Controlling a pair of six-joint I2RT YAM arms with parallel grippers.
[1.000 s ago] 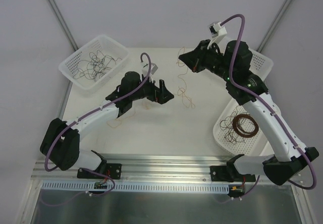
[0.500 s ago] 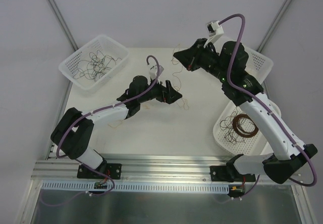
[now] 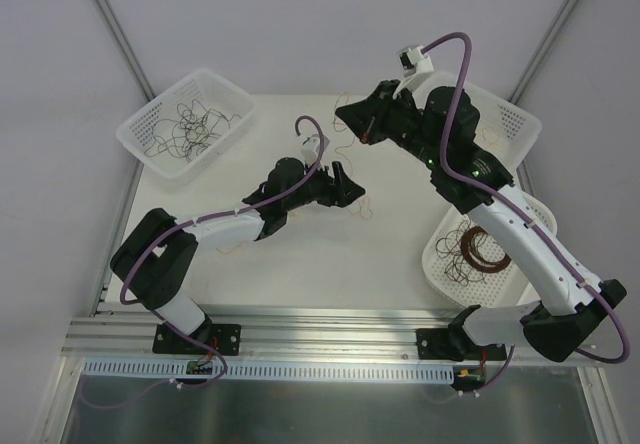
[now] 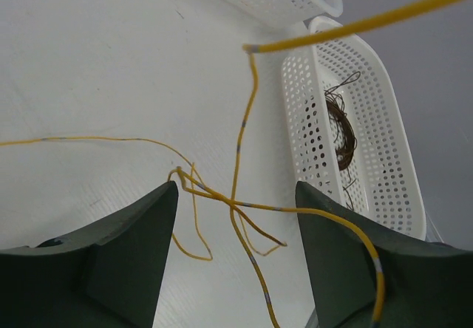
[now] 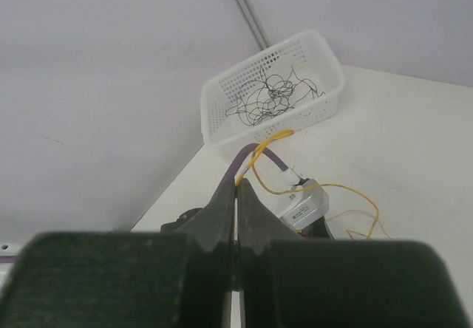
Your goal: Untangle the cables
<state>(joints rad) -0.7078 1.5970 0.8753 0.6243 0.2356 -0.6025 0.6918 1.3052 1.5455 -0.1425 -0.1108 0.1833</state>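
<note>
From above, we see the right gripper (image 3: pixel 346 114) raised over the far middle of the table (image 3: pixel 300 264). A thin yellow cable (image 3: pixel 347 149) drops from it toward the left gripper (image 3: pixel 347 186), which sits low over the tabletop (the strand is so fine here that we can barely trace it). A white basket (image 3: pixel 135 124) at the far left holds loose black cables (image 3: pixel 188 124). A second basket (image 3: pixel 430 264) at the near right holds a brown ring coil (image 3: pixel 487 249).

In the left wrist view, the left gripper (image 4: pixel 235 221) stands with its fingers (image 4: pixel 148 224) well apart, gripping nothing. Between them, a knot of yellow cables (image 4: pixel 222 199) hangs above the table (image 4: pixel 89 62), with loops spreading left and down. One strand (image 4: pixel 247 121) rises from the knot to a taut length (image 4: pixel 355 26) that crosses the upper right corner. Behind it lies the basket (image 4: pixel 295 121) with the ring coil (image 4: pixel 341 132).

In the right wrist view, the right gripper (image 5: pixel 236 188) is clamped tight on the yellow cable (image 5: pixel 266 139), which comes out at its fingertips and arcs to the right. Below the gripper, the cable runs on past a white camera box (image 5: pixel 303 206) on the other arm and out across the table (image 5: pixel 414 121). Beyond, at the table's corner, the basket (image 5: pixel 222 110) holds the black cables (image 5: pixel 270 95).
</note>
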